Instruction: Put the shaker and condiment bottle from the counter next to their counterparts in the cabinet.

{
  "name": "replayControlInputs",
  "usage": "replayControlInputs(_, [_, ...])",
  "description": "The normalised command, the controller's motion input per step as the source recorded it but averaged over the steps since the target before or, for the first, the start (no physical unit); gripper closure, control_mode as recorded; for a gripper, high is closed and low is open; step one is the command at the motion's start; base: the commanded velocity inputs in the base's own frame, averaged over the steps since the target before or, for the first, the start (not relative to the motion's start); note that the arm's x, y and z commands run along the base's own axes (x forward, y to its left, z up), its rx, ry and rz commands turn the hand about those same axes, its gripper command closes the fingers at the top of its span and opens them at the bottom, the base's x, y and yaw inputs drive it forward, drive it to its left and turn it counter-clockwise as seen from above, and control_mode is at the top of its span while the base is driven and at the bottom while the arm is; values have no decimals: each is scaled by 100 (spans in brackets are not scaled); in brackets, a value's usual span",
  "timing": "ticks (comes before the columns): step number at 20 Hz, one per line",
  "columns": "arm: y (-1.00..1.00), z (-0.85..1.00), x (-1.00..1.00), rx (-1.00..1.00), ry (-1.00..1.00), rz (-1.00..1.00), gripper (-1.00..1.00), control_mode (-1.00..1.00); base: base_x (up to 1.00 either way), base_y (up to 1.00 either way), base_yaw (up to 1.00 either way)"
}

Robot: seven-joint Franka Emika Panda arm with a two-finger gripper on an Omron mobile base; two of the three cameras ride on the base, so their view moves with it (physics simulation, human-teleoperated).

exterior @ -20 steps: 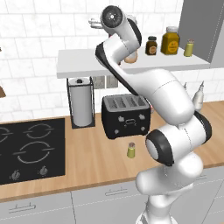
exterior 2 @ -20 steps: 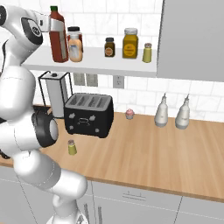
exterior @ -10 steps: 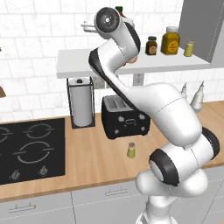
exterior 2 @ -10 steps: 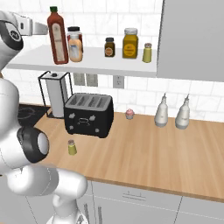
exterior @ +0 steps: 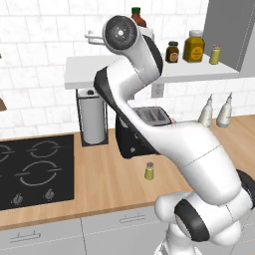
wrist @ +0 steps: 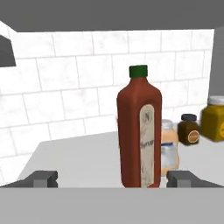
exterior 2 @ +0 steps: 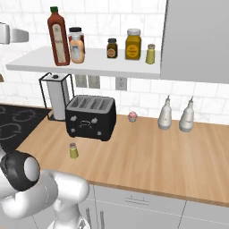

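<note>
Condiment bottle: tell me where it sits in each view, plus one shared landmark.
Left base view: condiment bottle, top centre, mostly hidden behind the arm.
Right base view: upper left, upright on the cabinet.
Hand view: centre, upright.
Shared landmark: the amber jar.

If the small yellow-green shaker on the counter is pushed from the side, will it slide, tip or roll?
The shaker stands upright on the smooth counter, so a low push would probably slide it. It looks small and light, so a push near its cap might tip it. Being cylindrical, it would likely roll once down.
</note>
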Motion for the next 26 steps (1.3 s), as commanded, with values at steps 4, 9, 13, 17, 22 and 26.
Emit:
replayControlInputs(4, [19, -1, -89, 0, 0, -4, -100, -100, 0, 0, 0])
replayControlInputs(9, [5, -40, -73, -4, -1, -8, -100, -100, 0, 0, 0])
replayControlInputs(13, [0, -96, -57, -7, -11, -12, -100, -100, 0, 0, 0])
replayControlInputs(17, [0, -100, -61, -6, -16, -14, -100, -100, 0, 0, 0])
replayControlInputs(22, [-4, -93, -35, -3, -12, -16, -100, -100, 0, 0, 0])
replayControlInputs(26, [-13, -81, -31, 0, -11, -16, -100, -100, 0, 0, 0])
